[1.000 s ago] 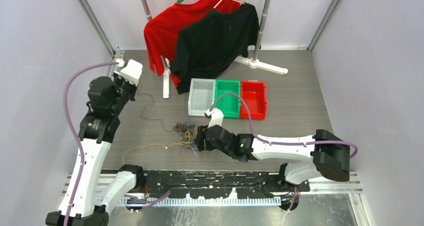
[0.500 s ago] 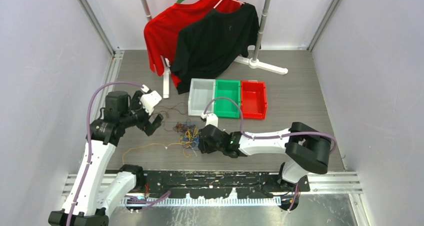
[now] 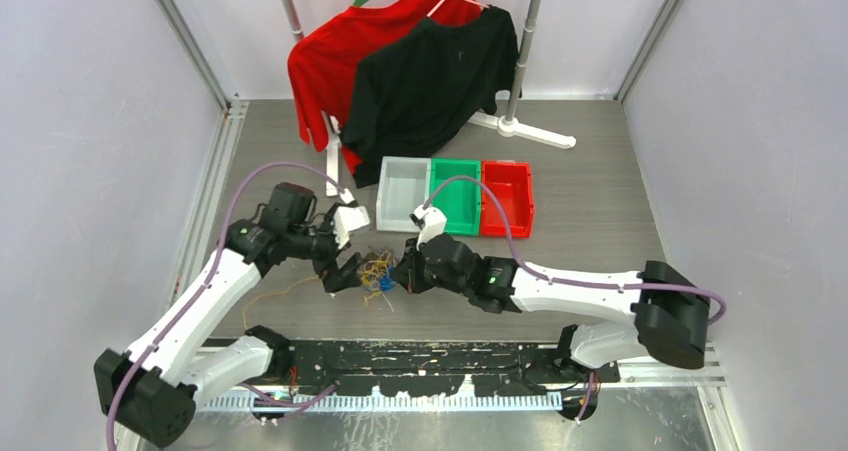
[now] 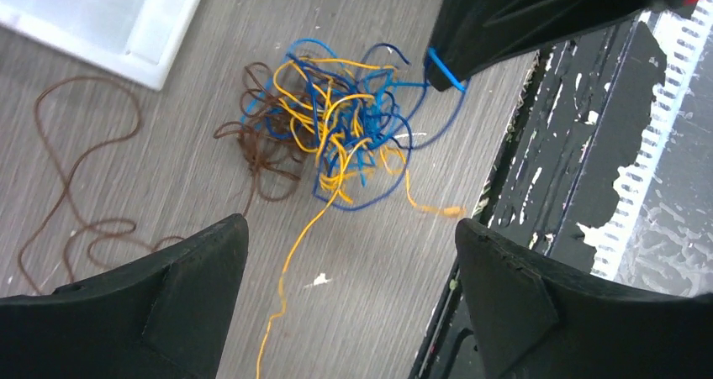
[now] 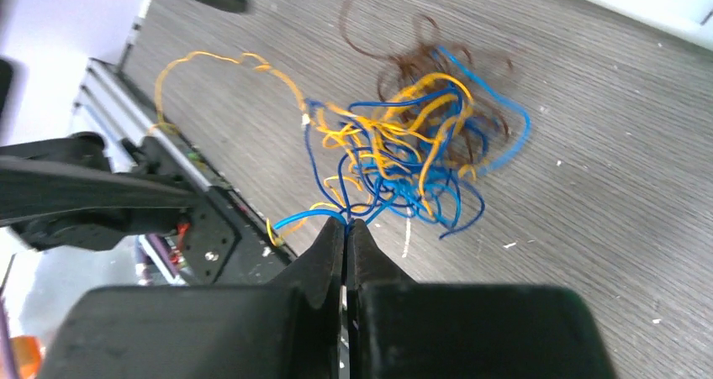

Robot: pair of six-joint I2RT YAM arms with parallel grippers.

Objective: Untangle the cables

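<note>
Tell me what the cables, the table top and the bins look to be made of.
Cables: thin wire, probably in smooth coloured plastic insulation; slightly glossy, and the springy loops hold their shape. Table: matte grey wood-grain surface, likely laminate. Bins: moulded plastic, judging by the uniform colour and smooth thin walls.

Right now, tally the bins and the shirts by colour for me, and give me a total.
Grey bin: 1
Green bin: 1
Red bin: 1
Red shirt: 1
Black shirt: 1
Total: 5
</note>
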